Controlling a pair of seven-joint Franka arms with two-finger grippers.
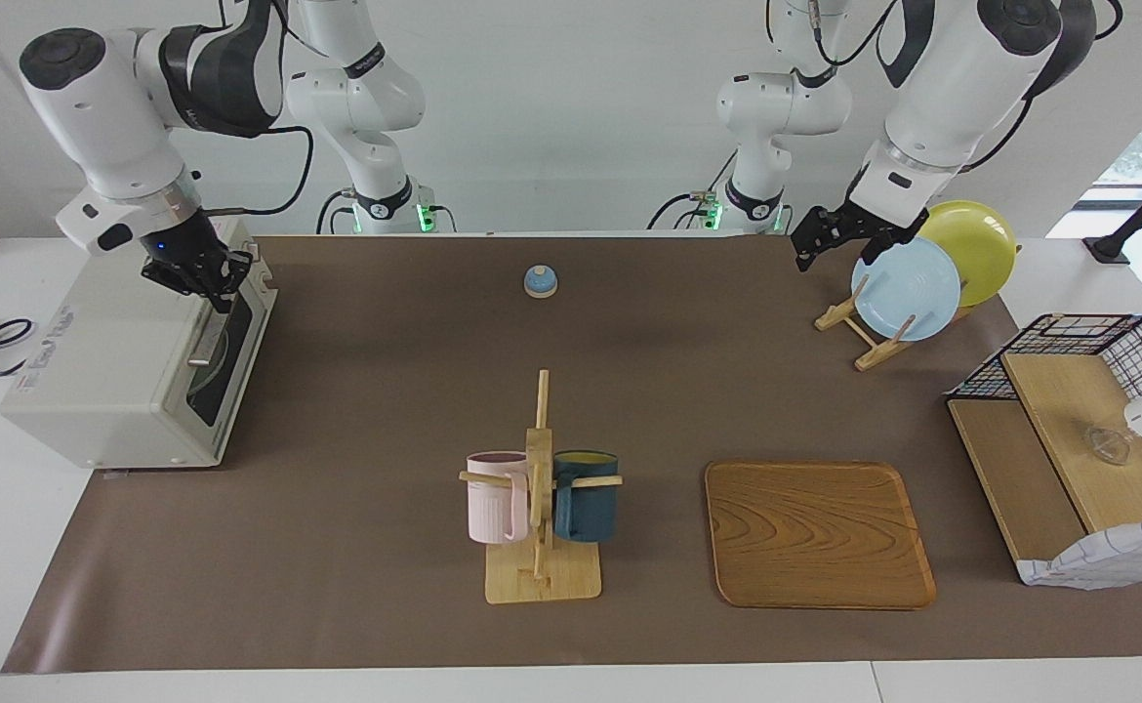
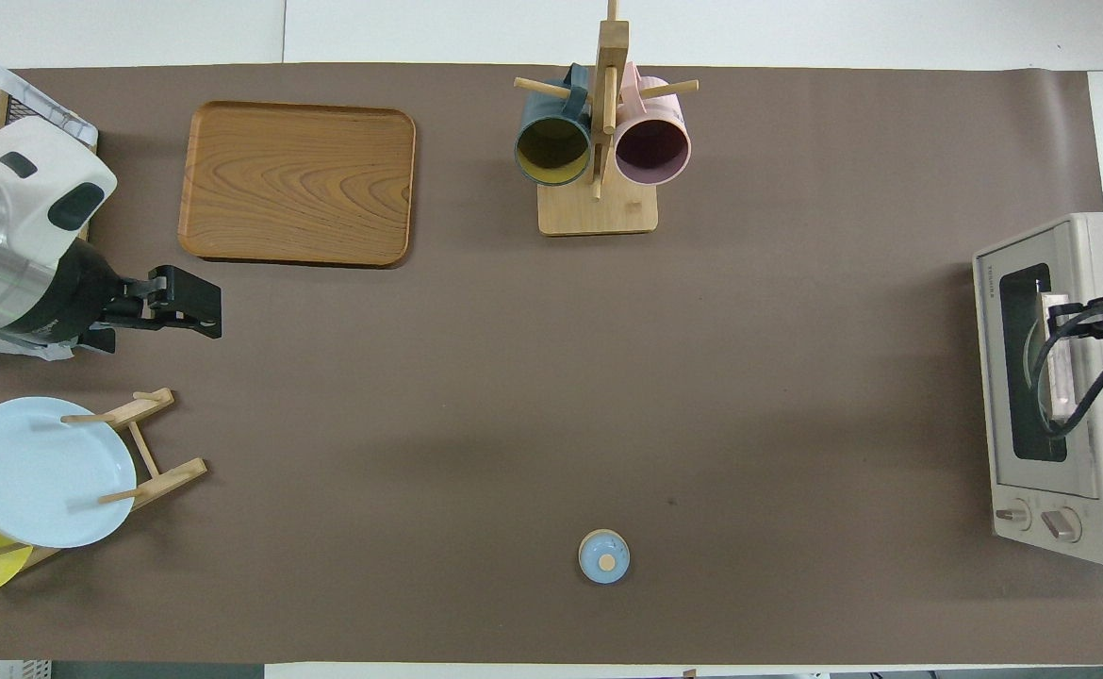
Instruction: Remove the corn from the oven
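Note:
The off-white oven (image 1: 112, 361) stands at the right arm's end of the table with its dark glass door closed. The corn is hidden; only a dim round shape shows through the glass. My right gripper (image 1: 212, 290) is shut, its tips down at the top edge of the door, by the metal bar handle (image 1: 208, 334). From overhead, the right gripper (image 2: 1079, 319) and its cables lie over the handle (image 2: 1059, 377). My left gripper (image 1: 815, 244) hangs open over the mat beside the plate rack and waits.
A mug stand (image 1: 540, 488) with a pink and a dark blue mug is mid-table. A wooden tray (image 1: 818, 532) lies beside it. A plate rack (image 1: 908, 288), a black wire basket (image 1: 1088, 342) and a small blue bell (image 1: 540, 281) are also here.

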